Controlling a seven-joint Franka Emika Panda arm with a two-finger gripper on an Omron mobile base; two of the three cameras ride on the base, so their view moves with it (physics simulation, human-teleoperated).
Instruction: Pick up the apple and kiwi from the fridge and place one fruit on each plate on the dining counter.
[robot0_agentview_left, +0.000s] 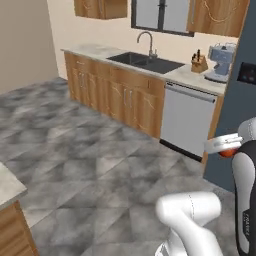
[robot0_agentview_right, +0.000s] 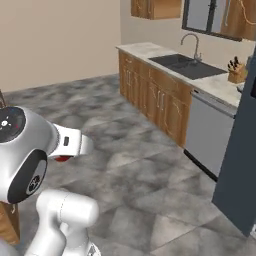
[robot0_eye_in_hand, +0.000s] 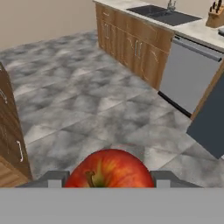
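A red-orange apple (robot0_eye_in_hand: 109, 169) sits between my gripper's (robot0_eye_in_hand: 109, 180) two dark fingertips (robot0_eye_in_hand: 54, 180), low in the hand view. The gripper is shut on the apple. In the left base view the gripper (robot0_agentview_left: 223, 146) hangs at the right, above the floor, with the apple (robot0_agentview_left: 229, 153) showing red under it, just in front of the dark slate-blue fridge (robot0_agentview_left: 239, 105). In the right base view the gripper (robot0_agentview_right: 80, 145) is at the left with a sliver of the apple (robot0_agentview_right: 62, 158) below. A corner of the dining counter (robot0_agentview_left: 7, 188) is at the lower left. The kiwi and the plates are out of view.
A wide grey tiled floor (robot0_agentview_left: 85, 150) lies ahead. Along the far wall runs a wooden sink counter (robot0_agentview_left: 120, 95) with a sink (robot0_agentview_left: 145, 61), dishwasher (robot0_agentview_left: 187, 120), knife block (robot0_agentview_left: 199, 63) and mixer (robot0_agentview_left: 220, 62). The fridge (robot0_agentview_right: 242, 165) is open at the right.
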